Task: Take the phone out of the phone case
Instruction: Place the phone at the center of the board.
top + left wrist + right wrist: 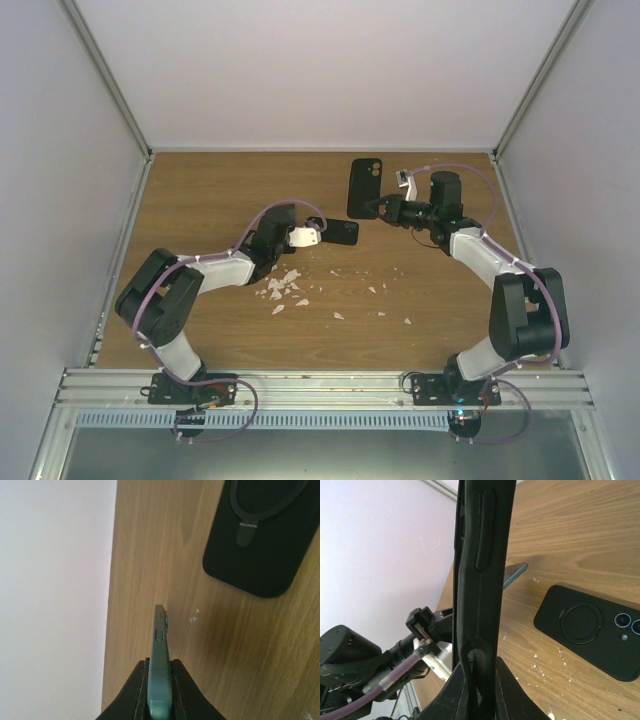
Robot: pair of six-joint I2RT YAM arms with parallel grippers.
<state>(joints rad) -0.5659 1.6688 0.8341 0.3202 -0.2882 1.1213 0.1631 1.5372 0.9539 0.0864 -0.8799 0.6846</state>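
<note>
Two arms, two grippers, each clamped on one thing. The left gripper (160, 667) has its fingers pressed together on the bare teal phone (160, 647), which is seen edge-on from the wrist with its side buttons facing the camera. The right gripper (481, 665) is closed on the lower end of one black case (482, 555), also edge-on in its own wrist view. From above, that case (365, 188) shows its full back with the camera cutout at the far end, held over the far part of the table (200, 200).

The phone and the held case are apart. The phone sits nearer the middle of the table and the case further back and to the right.

A second case (590, 630) – black, with a round ring on its back and camera lenses showing at one end – lies flat on the wood between the two grippers, touched by neither.

A scatter of white scraps (285, 288) lies on the table in front of the left gripper – more than ten, too small to count exactly
</note>
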